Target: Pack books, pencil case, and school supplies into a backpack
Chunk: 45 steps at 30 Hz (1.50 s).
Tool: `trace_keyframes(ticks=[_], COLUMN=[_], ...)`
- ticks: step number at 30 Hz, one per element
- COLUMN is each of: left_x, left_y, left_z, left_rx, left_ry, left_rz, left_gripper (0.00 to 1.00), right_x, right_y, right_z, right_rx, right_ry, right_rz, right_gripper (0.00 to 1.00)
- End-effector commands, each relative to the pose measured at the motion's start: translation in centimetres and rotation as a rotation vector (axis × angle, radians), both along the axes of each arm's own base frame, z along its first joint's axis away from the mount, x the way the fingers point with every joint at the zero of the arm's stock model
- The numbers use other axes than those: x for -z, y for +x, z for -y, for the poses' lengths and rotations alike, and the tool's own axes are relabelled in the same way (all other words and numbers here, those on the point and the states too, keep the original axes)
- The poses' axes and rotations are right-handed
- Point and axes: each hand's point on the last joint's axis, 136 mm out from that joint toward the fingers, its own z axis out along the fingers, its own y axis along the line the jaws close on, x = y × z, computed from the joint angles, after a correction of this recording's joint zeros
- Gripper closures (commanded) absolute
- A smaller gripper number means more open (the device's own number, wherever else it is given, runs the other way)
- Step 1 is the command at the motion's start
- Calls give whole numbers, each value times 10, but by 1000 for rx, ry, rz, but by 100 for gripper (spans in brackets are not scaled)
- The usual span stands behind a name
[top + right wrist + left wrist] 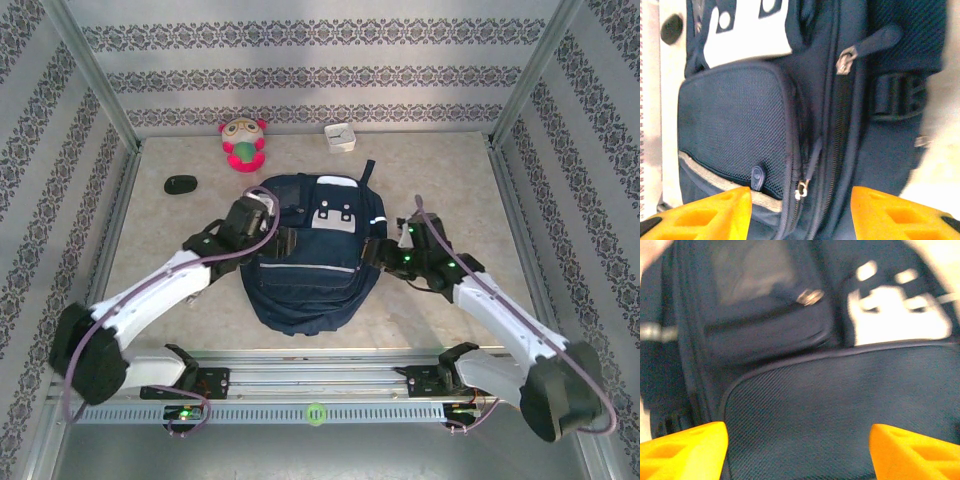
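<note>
The navy backpack (305, 262) lies flat in the middle of the bench (470, 200), its white-grey patch (336, 216) toward the top of the overhead frame and its rounded end toward the bottom. Both arms reach in from the lower corners. The left one ends at the bag's upper left edge and the right one at its right side.

In the left wrist view, which is blurred, the left pincer (799, 450) is spread wide, with one orange fingertip in each lower corner. Only the bag's dark mesh panel (840, 410) shows between them, and nothing is pinched. Whether the tips touch the fabric cannot be told. A smaller pocket with a metal zip pull (810, 296) sits in the upper middle of that frame.

In the right wrist view the right pincer (800, 212) also stands apart and holds nothing. Just above the gap between its fingertips hangs a small zip pull (802, 189) at the edge of the mesh front pocket (730, 130), near the fingers but not gripped. A second, larger pull (846, 61) lies in the upper middle, and a black strap buckle (897, 95) is at the right.

At the top of the overhead frame, apart from the bag, stand a pink, white and green plush toy (243, 143) and a small white box (340, 137). A black oval object (181, 184) lies to the left.
</note>
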Motion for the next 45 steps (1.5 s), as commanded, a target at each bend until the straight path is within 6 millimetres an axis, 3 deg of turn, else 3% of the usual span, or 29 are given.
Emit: trace_keyframes(ticks=[1, 3, 6, 10, 13, 18, 27, 31, 34, 36, 38, 45], left_x=[-24, -21, -14, 7, 21, 32, 51, 60, 43, 30, 22, 3], left_y=[-15, -30, -62, -86, -87, -68, -60, -52, -63, -72, -76, -73], left_z=[15, 23, 53, 88, 109, 127, 124, 115, 119, 121, 119, 115], left_rx=[345, 523, 822, 1066, 1132, 1112, 1123, 1067, 1067, 1069, 1064, 1037], left_ry=[156, 233, 249, 323, 340, 378, 465, 522, 424, 338, 283, 166], left_rz=[251, 275, 269, 286, 283, 341, 352, 375, 438, 488, 504, 543], left_gripper=[28, 27, 26, 24, 24, 24, 20, 51, 84, 95, 100, 100], right_x=[-17, -34, -53, -64, -63, -49, -22, -14, -10, -8, -5, -8], right_y=[-2, 0, -1, -26, -29, -19, -5, -1, 4, 7, 7, 8], right_z=[18, 18, 10, -17, -19, -14, -7, -8, -11, -14, -16, -31], right_rx=[-71, -167, -346, -686, -781, -843, -939, -1005, -1060, -1112, -1185, -1256], right_ry=[-119, -177, -250, -236, -282, -387, -467, -480, -451, -435, -431, -328], right_rz=[138, 281, 461, 671, 768, 793, 773, 809, 853, 878, 897, 945], right_gripper=[46, 46, 42, 42, 43, 43, 44, 43, 42, 43, 43, 46])
